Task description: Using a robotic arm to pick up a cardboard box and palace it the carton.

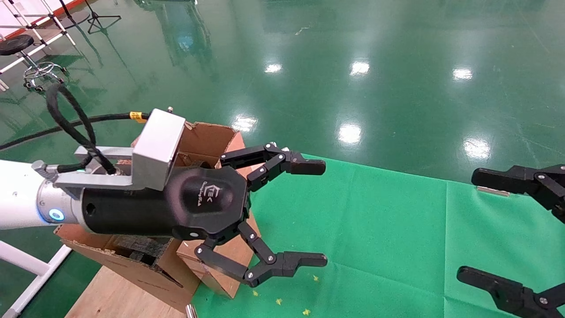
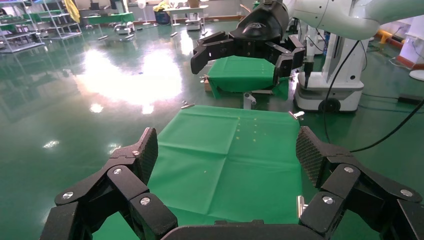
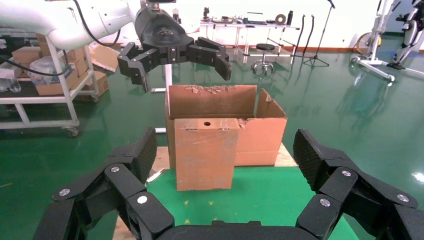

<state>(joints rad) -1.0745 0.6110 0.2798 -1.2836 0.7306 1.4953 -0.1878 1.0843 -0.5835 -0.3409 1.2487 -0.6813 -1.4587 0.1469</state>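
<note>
The small brown cardboard box (image 3: 205, 152) stands upright on the green cloth, touching the front of the large flapped carton (image 3: 260, 135). In the head view the box (image 1: 229, 265) is mostly hidden behind my left gripper, and the carton (image 1: 207, 137) holds black foam (image 1: 141, 247). My left gripper (image 1: 325, 213) on the white arm is open and empty, hovering above the box and carton; it also shows in the right wrist view (image 3: 177, 70). My right gripper (image 1: 471, 225) is open and empty at the table's right side, facing the box (image 3: 227, 150).
The green cloth (image 1: 397, 229) covers the table to the right of the carton. The carton rests on a bare wooden board (image 1: 114, 296). A stool (image 1: 17, 44) stands on the shiny green floor at the far left. A trolley with boxes (image 3: 45, 85) stands beyond.
</note>
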